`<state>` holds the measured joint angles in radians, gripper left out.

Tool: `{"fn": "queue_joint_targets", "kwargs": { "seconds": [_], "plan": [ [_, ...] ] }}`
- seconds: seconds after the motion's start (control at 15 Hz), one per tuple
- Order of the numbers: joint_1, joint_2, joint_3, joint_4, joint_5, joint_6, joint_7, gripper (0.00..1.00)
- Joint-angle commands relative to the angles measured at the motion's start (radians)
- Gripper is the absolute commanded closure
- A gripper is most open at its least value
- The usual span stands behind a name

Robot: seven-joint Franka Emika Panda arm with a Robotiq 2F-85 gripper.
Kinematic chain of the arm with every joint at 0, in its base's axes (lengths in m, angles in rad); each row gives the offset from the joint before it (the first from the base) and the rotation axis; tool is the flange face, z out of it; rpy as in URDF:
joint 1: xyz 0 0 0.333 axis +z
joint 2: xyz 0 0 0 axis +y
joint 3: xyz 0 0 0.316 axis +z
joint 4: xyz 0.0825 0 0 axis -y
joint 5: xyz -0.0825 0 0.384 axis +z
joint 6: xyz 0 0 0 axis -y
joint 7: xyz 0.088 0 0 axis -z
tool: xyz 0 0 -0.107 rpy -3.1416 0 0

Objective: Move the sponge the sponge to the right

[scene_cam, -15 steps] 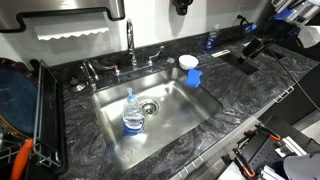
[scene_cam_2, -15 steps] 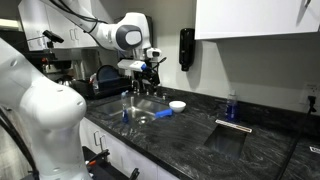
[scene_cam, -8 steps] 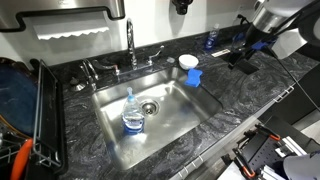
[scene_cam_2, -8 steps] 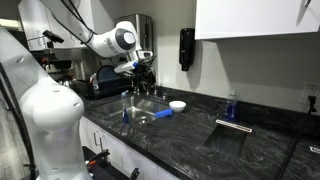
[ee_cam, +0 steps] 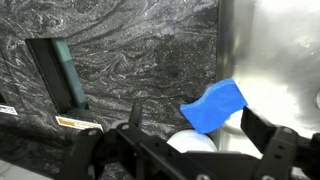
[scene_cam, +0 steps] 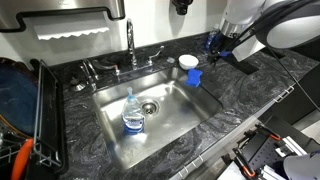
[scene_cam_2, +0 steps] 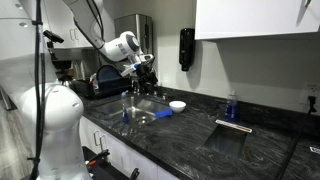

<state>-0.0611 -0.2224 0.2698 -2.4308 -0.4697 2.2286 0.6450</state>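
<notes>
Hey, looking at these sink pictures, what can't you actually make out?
- Wrist view: the white bowl is mostly hidden behind the end effector and the sponge.
- Wrist view: the sink is cut off by the right edge.
- In an exterior view, the clear bottle has a label too small to read.
- In an exterior view, the end effector is too small and dark to judge its opening.

I see a dark marbled stone counter [scene_cam: 240, 95] around a stainless steel sink [scene_cam: 180, 110], a chrome faucet [scene_cam: 130, 42] behind it, a white wall cabinet [scene_cam_2: 250, 18] overhead
</notes>
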Motion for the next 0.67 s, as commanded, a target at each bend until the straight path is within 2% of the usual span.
{"fn": "queue_joint_targets", "kwargs": {
  "seconds": [0.0, 0.47, 0.53, 0.6],
  "plan": [
    [0.033, 0.138, -0.002, 0.109, -0.098, -0.052, 0.094, 0.00],
    [0.157, 0.310, -0.039, 0.219, -0.227, -0.083, 0.207, 0.00],
    [0.159, 0.251, -0.057, 0.168, -0.190, -0.046, 0.190, 0.00],
    [0.171, 0.271, -0.060, 0.179, -0.200, -0.049, 0.198, 0.00]
  ]
}}
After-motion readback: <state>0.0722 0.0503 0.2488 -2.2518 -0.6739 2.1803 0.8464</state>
